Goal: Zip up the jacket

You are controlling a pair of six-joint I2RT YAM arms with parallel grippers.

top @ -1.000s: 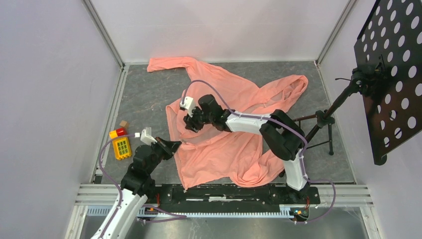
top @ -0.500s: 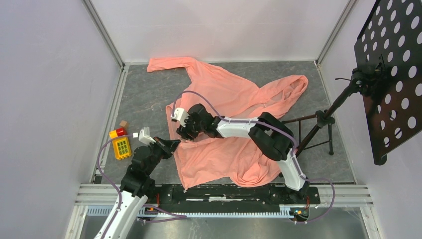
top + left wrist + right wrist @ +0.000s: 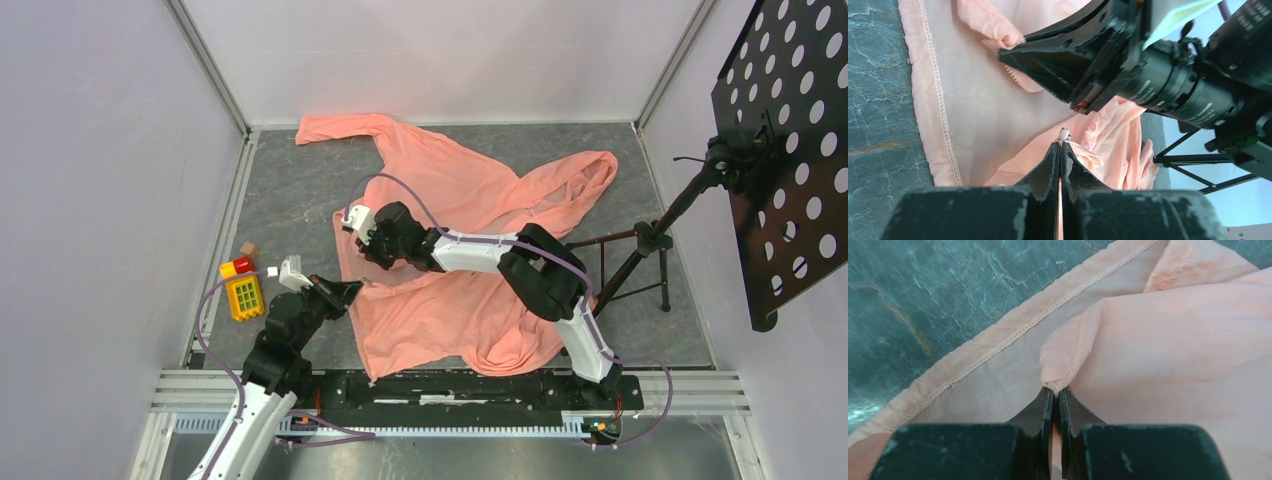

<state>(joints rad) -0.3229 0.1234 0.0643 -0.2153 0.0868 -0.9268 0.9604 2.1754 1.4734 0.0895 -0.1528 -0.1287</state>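
Nothing legible is found: no text, label, brand or number. Faint white print is seen on the black cylindrical joint housing [image 3: 1168, 87] at three o'clock, too blurred to be deciphered.

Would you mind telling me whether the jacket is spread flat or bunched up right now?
Mostly spread flat: the jacket lies open, with creases across it and folds heaped at its near-right end.

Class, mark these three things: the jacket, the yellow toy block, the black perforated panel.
jacket [image 3: 440, 315]: top view, its lower front panel.
yellow toy block [image 3: 245, 297]: top view, its gridded top face.
black perforated panel [image 3: 790, 150]: top view, middle of the plate.
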